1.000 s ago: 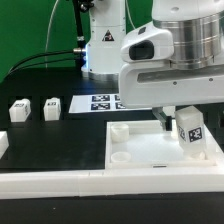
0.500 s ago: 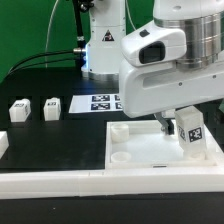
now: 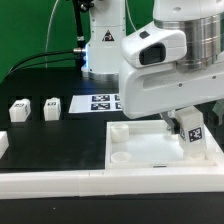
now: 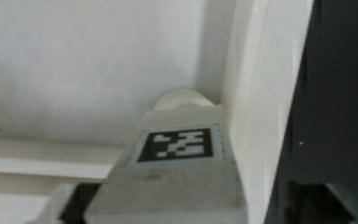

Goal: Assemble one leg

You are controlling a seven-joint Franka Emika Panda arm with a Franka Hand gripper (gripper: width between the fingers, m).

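My gripper [image 3: 186, 124] is closing on a white leg [image 3: 190, 133] with a black-and-white marker on its face. It is upright over the near corner of the large white tray-like piece [image 3: 150, 150] at the exterior view's right. In the wrist view the leg [image 4: 172, 160] is by my left finger, with a gap to the right one, and its far end sits at a round corner socket [image 4: 185, 101] of the tray piece [image 4: 87, 60]. Two more legs [image 3: 19, 111] [image 3: 51, 108] stand on the black table at the exterior view's left.
The marker board [image 3: 100, 102] lies flat behind the tray piece. A white rail [image 3: 50, 182] runs along the front edge. A white part [image 3: 3, 146] shows at the exterior view's left edge. The robot base [image 3: 100, 45] stands at the back.
The arm has turned the gripper slightly over the tray piece's near corner. The gripper has closed somewhat.
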